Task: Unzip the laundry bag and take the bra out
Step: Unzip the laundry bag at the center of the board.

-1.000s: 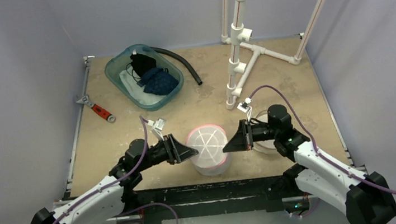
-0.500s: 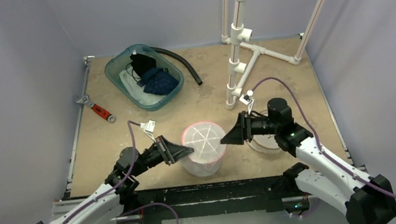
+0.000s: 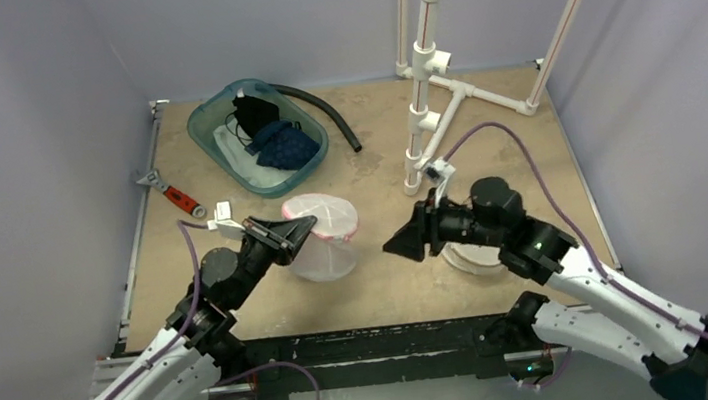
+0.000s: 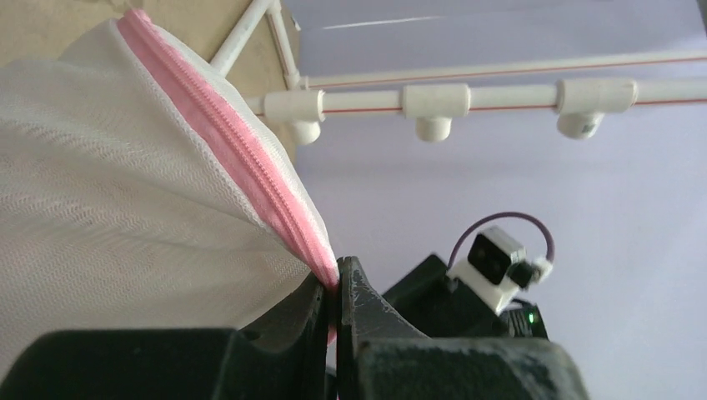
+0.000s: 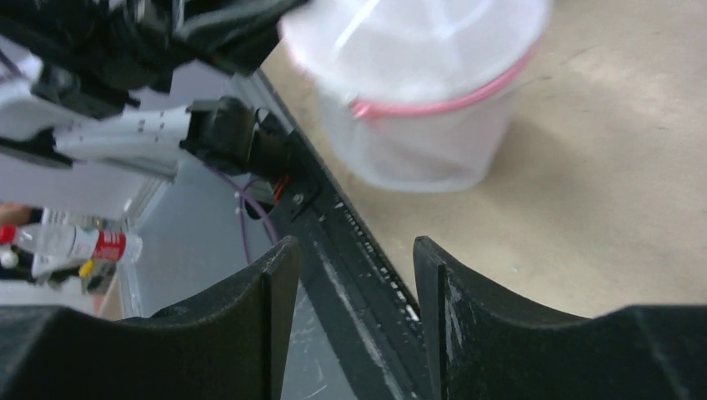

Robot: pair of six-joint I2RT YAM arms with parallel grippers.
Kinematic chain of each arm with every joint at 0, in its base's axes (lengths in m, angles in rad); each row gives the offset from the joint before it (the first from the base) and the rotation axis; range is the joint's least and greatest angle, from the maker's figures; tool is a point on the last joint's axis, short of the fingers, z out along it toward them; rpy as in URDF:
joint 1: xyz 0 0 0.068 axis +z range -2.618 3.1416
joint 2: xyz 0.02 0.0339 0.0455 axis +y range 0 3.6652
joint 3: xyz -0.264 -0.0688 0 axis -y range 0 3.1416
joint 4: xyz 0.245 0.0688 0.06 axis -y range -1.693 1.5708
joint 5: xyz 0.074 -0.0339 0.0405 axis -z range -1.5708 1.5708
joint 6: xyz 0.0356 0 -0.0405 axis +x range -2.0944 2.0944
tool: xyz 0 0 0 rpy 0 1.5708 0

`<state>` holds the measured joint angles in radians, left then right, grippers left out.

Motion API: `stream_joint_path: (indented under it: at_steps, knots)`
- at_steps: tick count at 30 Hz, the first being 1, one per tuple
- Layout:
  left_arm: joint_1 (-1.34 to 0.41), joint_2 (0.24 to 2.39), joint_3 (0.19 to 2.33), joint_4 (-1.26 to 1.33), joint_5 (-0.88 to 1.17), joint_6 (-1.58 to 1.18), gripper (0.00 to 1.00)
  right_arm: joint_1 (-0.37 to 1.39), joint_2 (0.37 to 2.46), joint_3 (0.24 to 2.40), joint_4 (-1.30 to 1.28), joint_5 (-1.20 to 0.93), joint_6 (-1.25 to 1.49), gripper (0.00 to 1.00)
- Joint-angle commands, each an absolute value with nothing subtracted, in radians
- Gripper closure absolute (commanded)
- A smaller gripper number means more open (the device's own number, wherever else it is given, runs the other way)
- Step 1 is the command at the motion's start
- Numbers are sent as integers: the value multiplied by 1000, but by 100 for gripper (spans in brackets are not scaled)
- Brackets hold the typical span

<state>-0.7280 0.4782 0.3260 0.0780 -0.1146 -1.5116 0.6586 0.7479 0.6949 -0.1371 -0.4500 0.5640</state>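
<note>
Laundry bag (image 3: 323, 249) sits left of centre over the table (image 3: 524, 140), held at its pink zipper (image 4: 242, 158) rim by the left gripper (image 3: 297, 233), jaws pinched shut; right gripper (image 3: 402, 246) gapes empty, apart to the bag's right, facing the zipper band circling its top.

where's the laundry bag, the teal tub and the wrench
laundry bag (image 3: 326, 253), top external view, on its mesh side wall
teal tub (image 3: 200, 140), top external view, on its left rim
wrench (image 3: 185, 202), top external view, on its red handle
</note>
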Motion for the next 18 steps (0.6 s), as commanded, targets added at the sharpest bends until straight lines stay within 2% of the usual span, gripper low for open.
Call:
stream_joint_path:
  at_steps: [1,5,10,18]
  knots:
    - [-731,559,471,86,-203,-1516,100,930,832,803,-133,-86,590,45]
    - [-731,569,492,90,-219,-1508,100,1055,856,799,-43,86,640,50]
    - [-731,539,483,80,-228,-1505,100,1095,895,778,48,203,664,54]
    - [-731,540,497,85,-181,-1505,100,1107,959,769,134,213,625,52]
